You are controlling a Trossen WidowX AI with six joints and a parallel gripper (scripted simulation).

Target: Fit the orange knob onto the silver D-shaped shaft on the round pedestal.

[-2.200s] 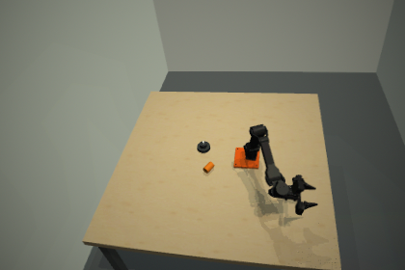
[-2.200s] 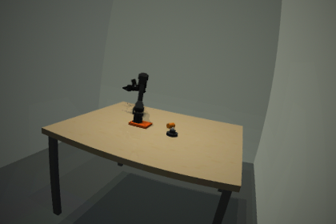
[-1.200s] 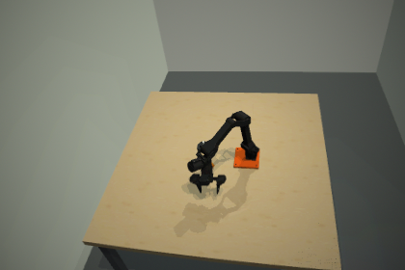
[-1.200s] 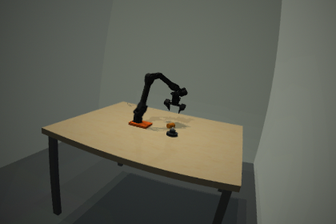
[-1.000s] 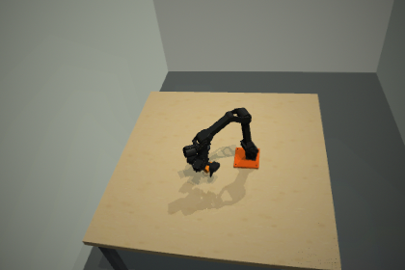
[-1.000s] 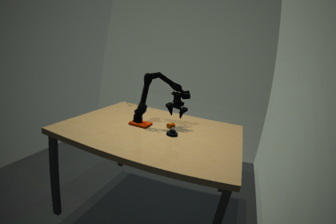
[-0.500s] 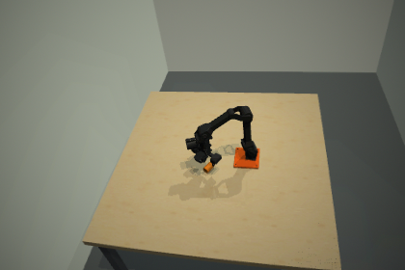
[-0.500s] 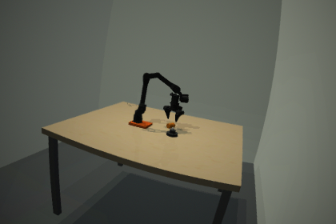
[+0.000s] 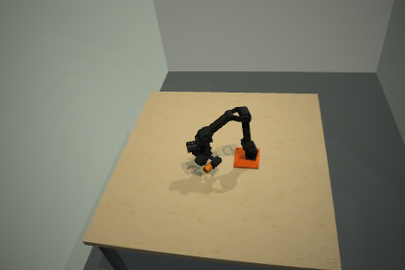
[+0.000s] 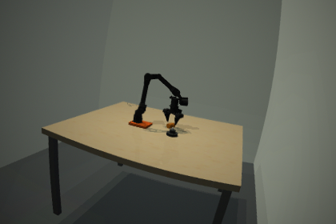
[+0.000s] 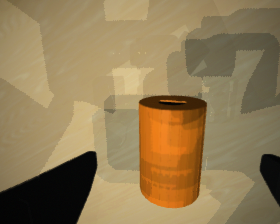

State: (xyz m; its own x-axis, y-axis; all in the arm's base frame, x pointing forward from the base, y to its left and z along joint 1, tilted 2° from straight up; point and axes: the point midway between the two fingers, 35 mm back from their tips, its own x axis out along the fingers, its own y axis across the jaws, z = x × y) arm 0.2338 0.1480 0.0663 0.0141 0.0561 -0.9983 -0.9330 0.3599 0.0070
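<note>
The orange knob lies on its side on the table. In the wrist view its end face with the dark hole points toward the top of the picture. My gripper is open and empty, pointing down low over the knob, one finger out to each side of it. How far the fingertips are above the table is hard to tell. The round dark pedestal stands close to the knob in the exterior view. The arm hides it in the top view, and the shaft's flat side cannot be made out.
The arm's orange base plate sits on the wooden table, to the right of the knob in the top view and to its left in the exterior view. Arm shadows fall around the knob.
</note>
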